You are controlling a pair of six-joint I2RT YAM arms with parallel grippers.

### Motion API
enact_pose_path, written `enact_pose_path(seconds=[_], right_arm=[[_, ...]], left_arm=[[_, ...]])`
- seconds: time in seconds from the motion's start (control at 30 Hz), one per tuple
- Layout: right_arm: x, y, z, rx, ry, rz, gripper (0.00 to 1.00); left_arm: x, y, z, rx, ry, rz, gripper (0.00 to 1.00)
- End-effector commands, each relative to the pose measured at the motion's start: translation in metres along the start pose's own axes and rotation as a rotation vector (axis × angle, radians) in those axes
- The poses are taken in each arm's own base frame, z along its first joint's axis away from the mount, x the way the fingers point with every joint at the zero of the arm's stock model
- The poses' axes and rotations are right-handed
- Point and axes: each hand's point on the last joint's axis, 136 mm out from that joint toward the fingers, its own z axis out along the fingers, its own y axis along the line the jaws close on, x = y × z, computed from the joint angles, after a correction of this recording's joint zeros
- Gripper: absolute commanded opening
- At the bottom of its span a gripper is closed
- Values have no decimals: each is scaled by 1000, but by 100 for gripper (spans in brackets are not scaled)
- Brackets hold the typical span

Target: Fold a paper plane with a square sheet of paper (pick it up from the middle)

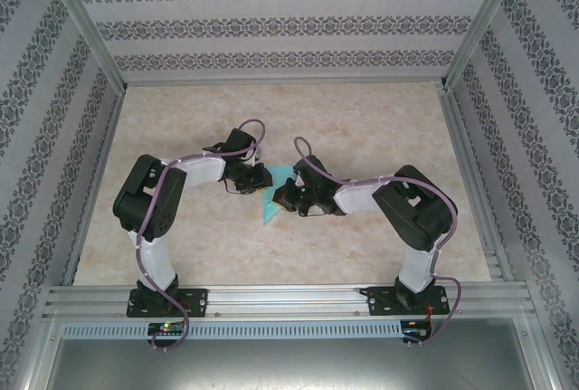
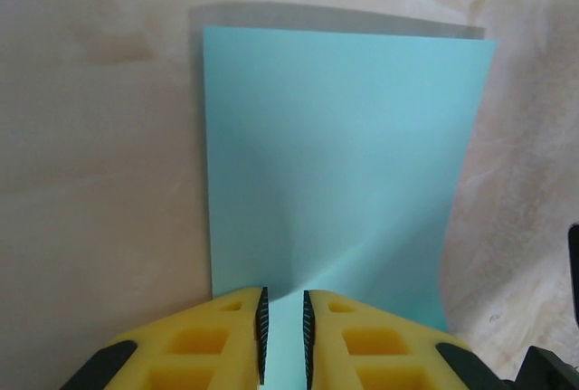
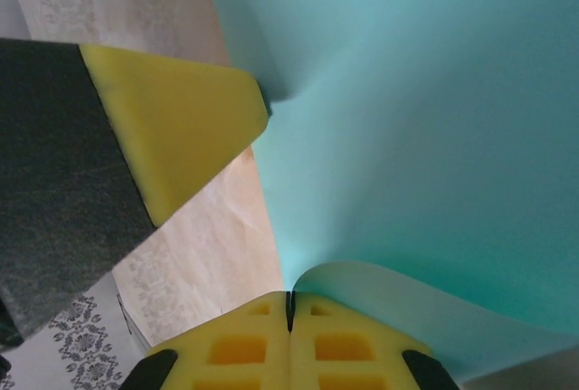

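The square sheet of paper (image 1: 270, 213) is plain teal and sits mid-table between my two grippers. My left gripper (image 2: 282, 307) stands over the sheet's left edge, its jaws a narrow slit apart with teal paper (image 2: 344, 155) showing in the slit and a soft crease fanning out from the tips. My right gripper (image 3: 290, 300) is shut on an edge of the sheet (image 3: 425, 118), which curls up in a loop beside its jaws. In the right wrist view a yellow finger (image 3: 181, 128) of the left gripper presses into the paper and puckers it. From above, the left gripper (image 1: 256, 177) and right gripper (image 1: 288, 195) nearly touch.
The beige marbled tabletop (image 1: 362, 128) is bare around the grippers. Patterned walls (image 1: 271, 19) and metal posts close in the back and sides. An aluminium rail (image 1: 289, 298) carries both arm bases at the near edge.
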Motion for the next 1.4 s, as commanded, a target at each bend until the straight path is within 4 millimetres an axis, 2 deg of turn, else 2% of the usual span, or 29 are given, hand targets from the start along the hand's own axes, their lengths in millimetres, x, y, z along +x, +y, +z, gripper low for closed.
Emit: enact_pose_path(seconds=[0.0, 1.0, 1.37], right_arm=[[-5, 8, 6, -14, -9, -34, 6], [5, 4, 21, 20, 63, -84, 6], [13, -5, 19, 57, 85, -91, 6]], left_arm=[[5, 7, 5, -42, 30, 3, 22], [13, 9, 10, -28, 63, 3, 21], [14, 9, 11, -24, 67, 6, 21]])
